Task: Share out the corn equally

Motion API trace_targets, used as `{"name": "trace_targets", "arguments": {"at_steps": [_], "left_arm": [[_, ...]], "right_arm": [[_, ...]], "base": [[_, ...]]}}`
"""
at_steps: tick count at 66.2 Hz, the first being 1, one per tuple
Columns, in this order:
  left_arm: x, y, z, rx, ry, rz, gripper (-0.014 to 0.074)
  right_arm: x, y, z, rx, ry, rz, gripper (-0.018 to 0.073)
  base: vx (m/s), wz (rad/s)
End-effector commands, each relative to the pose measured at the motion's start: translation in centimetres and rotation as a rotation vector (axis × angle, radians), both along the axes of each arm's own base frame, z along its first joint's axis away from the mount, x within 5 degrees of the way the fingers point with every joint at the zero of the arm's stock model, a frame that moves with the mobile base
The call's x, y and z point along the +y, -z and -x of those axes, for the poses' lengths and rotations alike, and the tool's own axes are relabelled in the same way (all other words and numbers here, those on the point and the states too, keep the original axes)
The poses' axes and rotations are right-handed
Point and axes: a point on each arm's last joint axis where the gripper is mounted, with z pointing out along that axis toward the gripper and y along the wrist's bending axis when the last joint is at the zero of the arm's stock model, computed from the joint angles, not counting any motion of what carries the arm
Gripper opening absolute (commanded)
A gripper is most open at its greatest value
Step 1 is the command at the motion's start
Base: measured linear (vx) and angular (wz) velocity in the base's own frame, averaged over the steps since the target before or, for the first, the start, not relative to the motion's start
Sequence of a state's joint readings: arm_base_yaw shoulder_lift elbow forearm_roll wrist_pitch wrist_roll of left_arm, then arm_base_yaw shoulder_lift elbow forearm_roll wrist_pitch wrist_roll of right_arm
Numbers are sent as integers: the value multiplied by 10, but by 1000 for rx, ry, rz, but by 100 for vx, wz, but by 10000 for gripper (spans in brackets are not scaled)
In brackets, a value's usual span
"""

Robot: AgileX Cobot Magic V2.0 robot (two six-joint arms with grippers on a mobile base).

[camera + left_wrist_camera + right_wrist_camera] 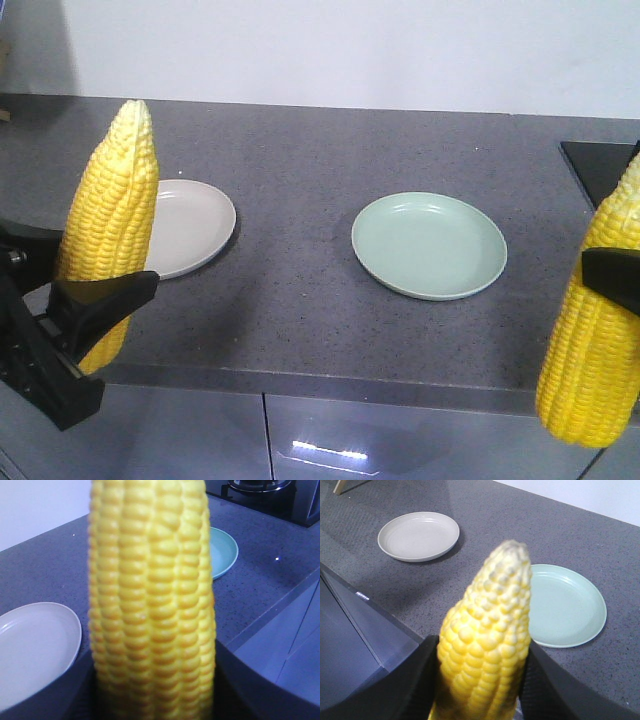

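Observation:
My left gripper (pixel 100 290) is shut on a yellow corn cob (pixel 108 225), held upright in front of the counter's left edge, tip up. That cob (pixel 152 600) fills the left wrist view. At the far right my right gripper (pixel 612 278) is shut on a second corn cob (pixel 595 340), also upright and partly cut off by the frame edge. The same cob (pixel 487 645) stands between black fingers (pixel 420 680) in the right wrist view. A beige plate (pixel 190 225) and a pale green plate (pixel 430 245) lie bare on the grey counter.
The grey speckled counter (pixel 300 300) ends at a front edge above glossy cabinet doors (pixel 400 440). A black hob corner (pixel 600 165) sits at the back right. A white wall runs behind the counter.

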State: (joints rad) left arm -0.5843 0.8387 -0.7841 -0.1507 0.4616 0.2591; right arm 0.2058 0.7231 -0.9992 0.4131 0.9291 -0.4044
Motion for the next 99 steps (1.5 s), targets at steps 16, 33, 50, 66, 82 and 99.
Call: {"name": "trace_targets", "arguments": {"at_steps": [16,33,50,66,82,99], "left_arm": [[0,-17,-1,-77,-12,75,227],[0,-17,-1,-77,-12,75,227],[0,-17,-1,-77,-12,75,227],[0,-17,-1,-77,-12,75,227],[0,-17,-1,-77,-12,75,227],[0,-17,-1,-77,-12,75,227]], "right_arm": [[0,-13,-1,-79,18,-38,225],[0,-13,-1,-79,18,-38,225],[0,-13,-1,-79,18,-38,225],[0,-13,-1,-79,18,-38,225],[0,-13,-1,-79,18,-38,225],[0,-13,-1,-79,18,-38,225]], "base": [[8,0],[7,0],[5,-1],[5,0],[5,0],[5,-1]]}}
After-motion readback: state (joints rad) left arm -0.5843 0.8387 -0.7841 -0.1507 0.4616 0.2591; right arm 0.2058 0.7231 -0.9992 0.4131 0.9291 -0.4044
